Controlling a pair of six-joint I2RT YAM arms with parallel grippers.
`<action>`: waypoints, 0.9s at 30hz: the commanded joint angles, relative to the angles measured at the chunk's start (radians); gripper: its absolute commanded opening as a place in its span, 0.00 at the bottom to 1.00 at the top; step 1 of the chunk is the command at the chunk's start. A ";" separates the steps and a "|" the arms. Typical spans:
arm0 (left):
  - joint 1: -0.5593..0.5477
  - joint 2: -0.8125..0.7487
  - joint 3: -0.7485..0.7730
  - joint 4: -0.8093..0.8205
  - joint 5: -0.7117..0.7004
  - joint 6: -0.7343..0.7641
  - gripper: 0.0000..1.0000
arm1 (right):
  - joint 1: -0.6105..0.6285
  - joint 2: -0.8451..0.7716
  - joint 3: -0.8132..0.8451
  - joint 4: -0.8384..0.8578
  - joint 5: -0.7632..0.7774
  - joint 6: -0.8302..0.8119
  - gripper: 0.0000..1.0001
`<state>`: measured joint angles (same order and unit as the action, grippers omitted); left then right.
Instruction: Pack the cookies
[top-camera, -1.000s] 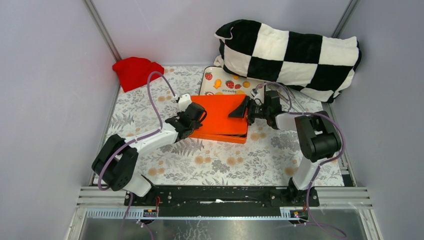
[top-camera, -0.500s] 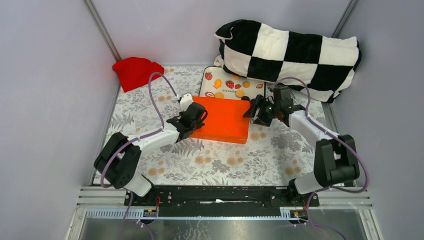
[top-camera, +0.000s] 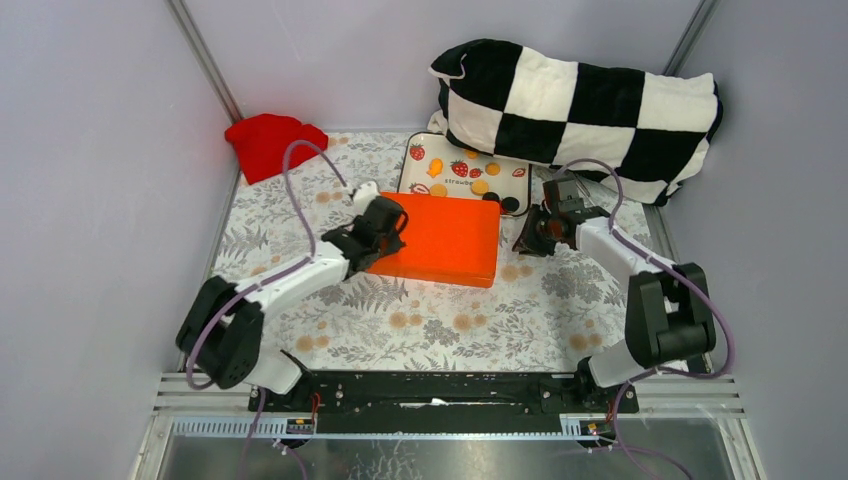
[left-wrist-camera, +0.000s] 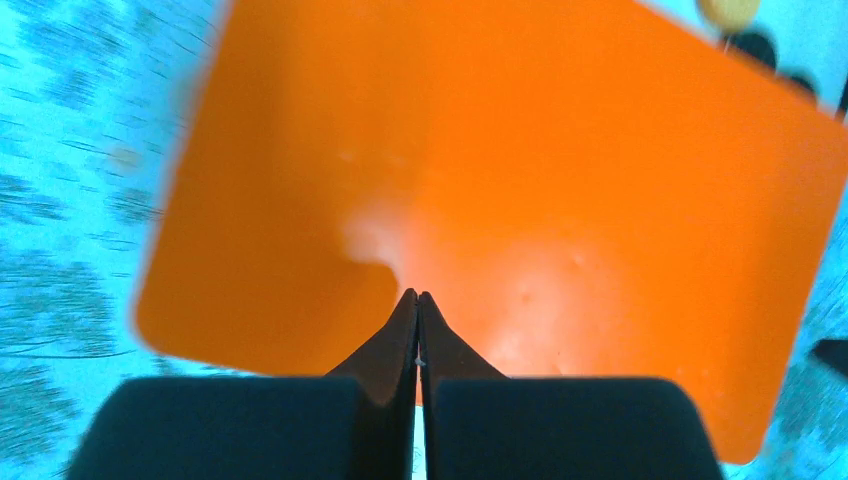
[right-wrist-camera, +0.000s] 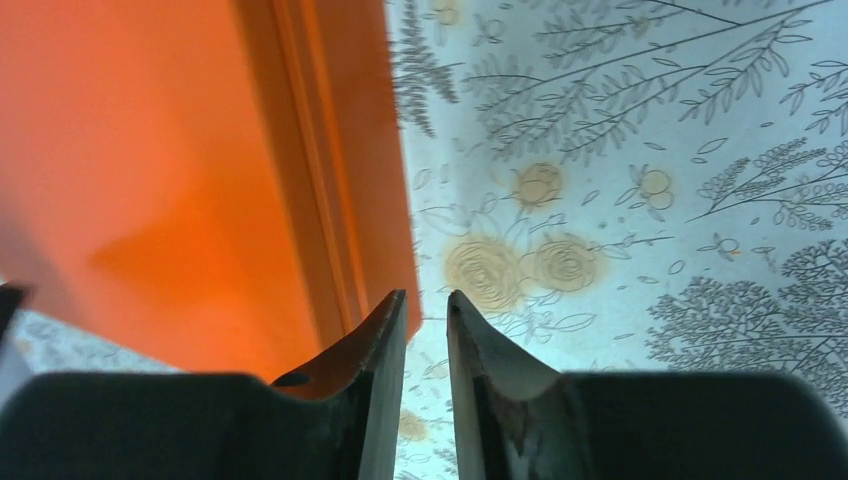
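Cookies (top-camera: 480, 186): orange and black discs, loose on printed tray (top-camera: 425, 160) at far side of surface (top-camera: 450, 320), just behind orange box (top-camera: 445, 240). Left gripper (left-wrist-camera: 417, 296): clenched on nothing, over box's left part. Right gripper (right-wrist-camera: 425, 300): jaws narrowly parted, nothing between, low beside box's right edge. Checkered blanket (top-camera: 580, 105) and red cloth (top-camera: 270, 140) at back.

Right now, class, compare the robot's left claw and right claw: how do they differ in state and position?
The left claw is shut, jaws pressed together; the right claw has jaws slightly apart. The left claw sits over the orange box; the right claw is beside its right edge, over the floral cloth. Both are empty.
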<state>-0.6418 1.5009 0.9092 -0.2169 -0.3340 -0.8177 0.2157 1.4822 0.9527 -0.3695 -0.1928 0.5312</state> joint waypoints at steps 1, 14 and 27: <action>0.108 -0.128 0.085 -0.233 -0.091 -0.040 0.00 | -0.003 0.084 0.049 0.014 0.065 -0.035 0.26; 0.337 0.189 0.032 -0.107 -0.056 -0.054 0.00 | -0.003 0.319 0.141 0.091 -0.056 -0.068 0.24; 0.213 0.175 0.066 -0.013 0.096 -0.026 0.00 | 0.168 0.314 0.213 0.121 -0.250 -0.111 0.22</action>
<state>-0.3309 1.7142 0.9676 -0.2905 -0.3542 -0.8391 0.2634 1.8172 1.0847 -0.2951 -0.2684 0.4137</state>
